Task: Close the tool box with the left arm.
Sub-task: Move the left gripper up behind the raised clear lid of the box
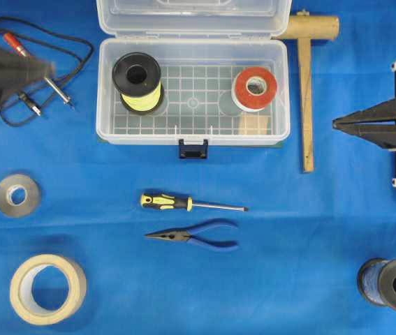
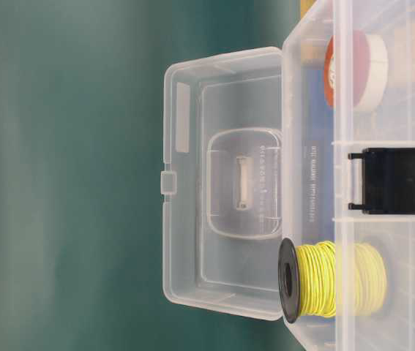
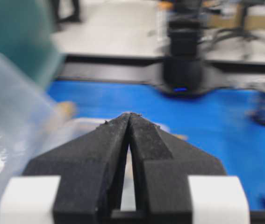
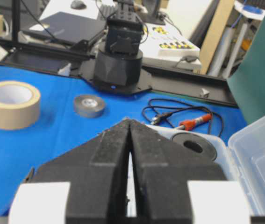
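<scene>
Two pincers sit at the edges of the blue tabletop (image 1: 288, 279), and neither holds anything. At far left in the overhead view, the left pincer (image 1: 44, 68) is shut, its fingers pressed tip to tip, pointing right toward the tool box (image 1: 193, 136). The box lies just to its right, at the top middle of the tabletop, its long axis running left to right. Its clear lid (image 1: 191, 17) is swung back past the far rim, and the black latch (image 1: 193, 148) faces the near edge. At far right, the right pincer (image 1: 337, 124) is also shut, aimed left at the box. The left one looks the nearer, though the lid's free edge lies beyond the box from it.
</scene>
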### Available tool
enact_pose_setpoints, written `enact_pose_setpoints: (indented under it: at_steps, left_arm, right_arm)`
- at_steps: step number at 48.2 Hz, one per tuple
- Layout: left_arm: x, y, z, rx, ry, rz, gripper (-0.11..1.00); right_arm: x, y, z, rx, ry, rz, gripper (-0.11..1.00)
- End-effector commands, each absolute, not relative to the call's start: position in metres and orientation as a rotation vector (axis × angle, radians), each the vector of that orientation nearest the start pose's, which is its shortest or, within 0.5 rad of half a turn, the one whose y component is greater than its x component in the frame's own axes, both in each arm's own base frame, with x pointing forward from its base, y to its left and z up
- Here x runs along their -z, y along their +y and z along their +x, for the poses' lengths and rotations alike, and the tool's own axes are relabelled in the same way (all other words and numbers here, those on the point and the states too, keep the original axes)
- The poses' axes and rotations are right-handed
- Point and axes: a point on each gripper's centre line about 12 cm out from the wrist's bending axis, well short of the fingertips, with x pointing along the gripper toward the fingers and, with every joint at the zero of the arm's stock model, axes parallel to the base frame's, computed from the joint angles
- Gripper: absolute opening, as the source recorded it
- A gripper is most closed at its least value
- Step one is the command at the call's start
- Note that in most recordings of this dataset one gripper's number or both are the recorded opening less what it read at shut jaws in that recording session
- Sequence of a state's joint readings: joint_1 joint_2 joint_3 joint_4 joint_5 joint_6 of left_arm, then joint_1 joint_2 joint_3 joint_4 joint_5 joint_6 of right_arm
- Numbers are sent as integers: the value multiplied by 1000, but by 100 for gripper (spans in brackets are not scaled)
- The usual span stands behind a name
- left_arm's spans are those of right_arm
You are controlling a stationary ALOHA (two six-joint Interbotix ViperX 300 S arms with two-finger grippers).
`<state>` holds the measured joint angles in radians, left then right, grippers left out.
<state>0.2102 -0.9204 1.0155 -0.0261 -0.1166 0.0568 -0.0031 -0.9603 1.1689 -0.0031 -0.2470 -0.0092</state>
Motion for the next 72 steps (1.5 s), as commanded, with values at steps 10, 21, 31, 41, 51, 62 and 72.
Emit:
enact_pose_setpoints:
  at_steps: [10,21,31,41,51,62,72]
  left_arm:
    - [-357,93,225,-390,47,69,4]
    - [-362,130,253,-463,150,159,64]
    - [-358,178,284,-525,309,129,89]
    - [-349,222,316,-554,464,83,90]
    - [-337,263,334,-587,562,65,90]
    - [-309,277,350,-540,658,116,90]
    - [-290,280,354,-523,705,116,90]
  right_arm:
    - [-299,0,203,2,-51,-12,0]
    - [-297,-1,203,4,-31,-12,0]
    - [-292,-1,205,4,-5,-12,0]
    - [-285,-1,208,7,23,-12,0]
    - [-281,-2,210,10,38,-12,0]
    - [-278,-3,212,14,54,-12,0]
    - [-277,-5,212,25,57,-11,0]
